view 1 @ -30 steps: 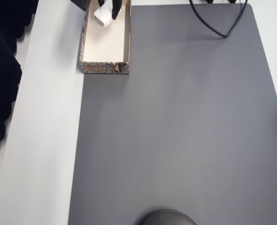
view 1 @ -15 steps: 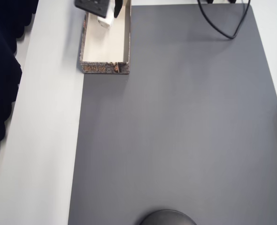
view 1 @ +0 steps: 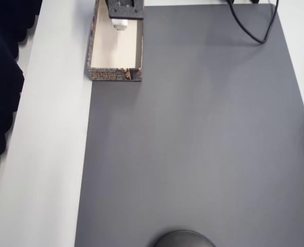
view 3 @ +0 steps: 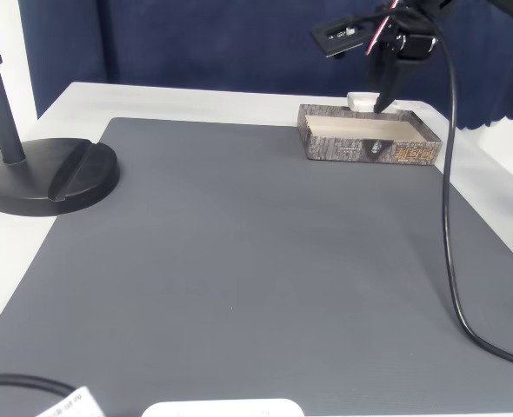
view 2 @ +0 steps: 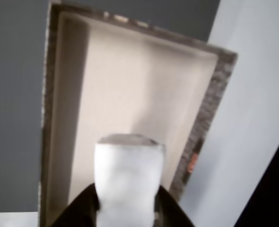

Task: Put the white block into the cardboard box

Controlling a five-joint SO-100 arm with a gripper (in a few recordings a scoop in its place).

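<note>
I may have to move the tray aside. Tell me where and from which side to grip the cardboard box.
Grip a long side wall of the cardboard box from above, one finger inside and one outside. The walls are thin, upright and low, and the top is open. Take the end away from the pincer, which holds the white block above the far end.

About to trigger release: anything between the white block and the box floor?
Nothing visible. The gripper holds the white block over the cardboard box, and the cream floor under it is bare.

End effector (view 2: 125,208) turned (white block (view 2: 127,182) gripped).
</note>
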